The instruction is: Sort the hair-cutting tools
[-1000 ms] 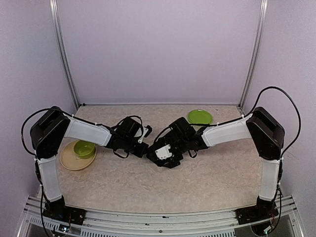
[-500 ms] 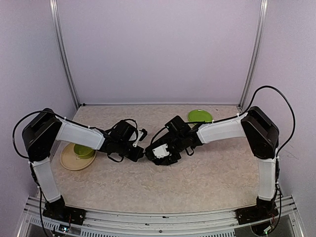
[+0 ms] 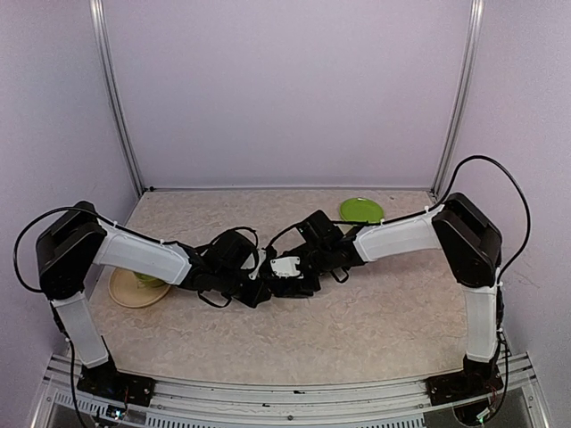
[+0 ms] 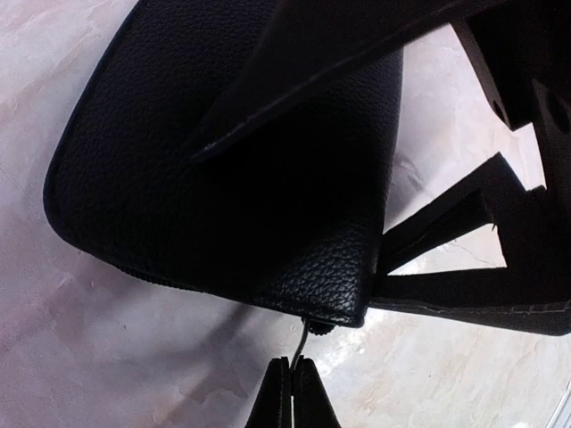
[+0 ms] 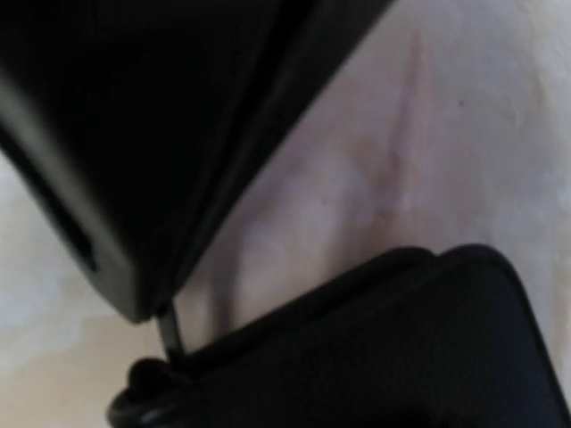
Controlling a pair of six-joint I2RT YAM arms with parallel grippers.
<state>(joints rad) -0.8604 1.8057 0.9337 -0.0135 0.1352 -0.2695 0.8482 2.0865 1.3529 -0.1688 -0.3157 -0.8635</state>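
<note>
Your left gripper has its fingers pinched together on the thin pull at a corner of the black case, likely to steady it for unzipping. Your right gripper crowds the case's right side, and its fingers stand part open. No scissors or clips show; presumably they're inside.

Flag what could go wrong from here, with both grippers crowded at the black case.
1. The left gripper is shut on only a thin pull tab at the corner of the black case; so small a hold might slip when pulled.
2. In the top view the right gripper sits almost against the left one; they could bump.
3. The case might drag along rather than open.
</note>
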